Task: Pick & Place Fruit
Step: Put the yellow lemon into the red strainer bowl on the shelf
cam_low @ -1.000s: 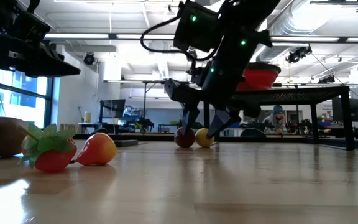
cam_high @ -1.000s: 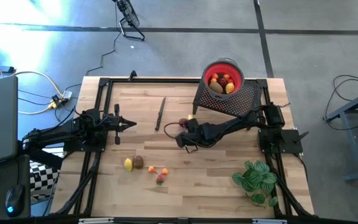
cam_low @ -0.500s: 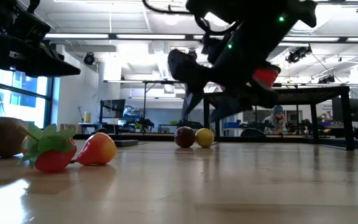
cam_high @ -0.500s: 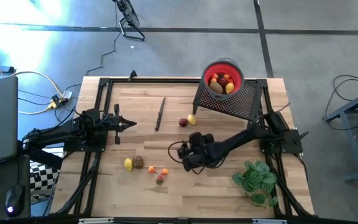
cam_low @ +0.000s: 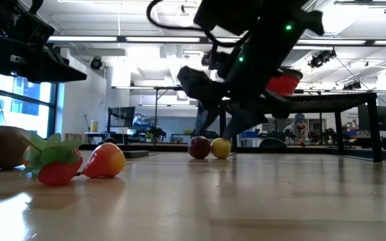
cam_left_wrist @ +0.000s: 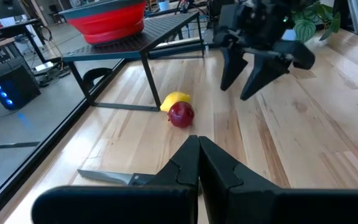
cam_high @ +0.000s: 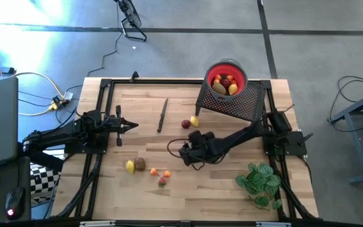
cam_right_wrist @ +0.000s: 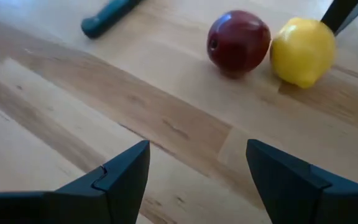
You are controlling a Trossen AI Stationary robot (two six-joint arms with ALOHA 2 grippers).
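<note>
Mid-desk, the right pincer hangs with its fingers spread wide, empty, touching nothing. Just beyond it sit two pieces of fruit, side by side: a round dark-red fruit and a yellow lemon-like fruit. Bare wooden desk lies all round the pincer. The left pincer waits at the left edge, fingers pressed together, empty. Five more small fruits cluster near the front. More fill the red bowl on its black mesh stand.

A dark red fruit and a yellow one lie touching near the frame's centre. Lower left, a yellow piece, a brown one, orange bits and a strawberry cluster. More fruit fills the red bowl.
</note>
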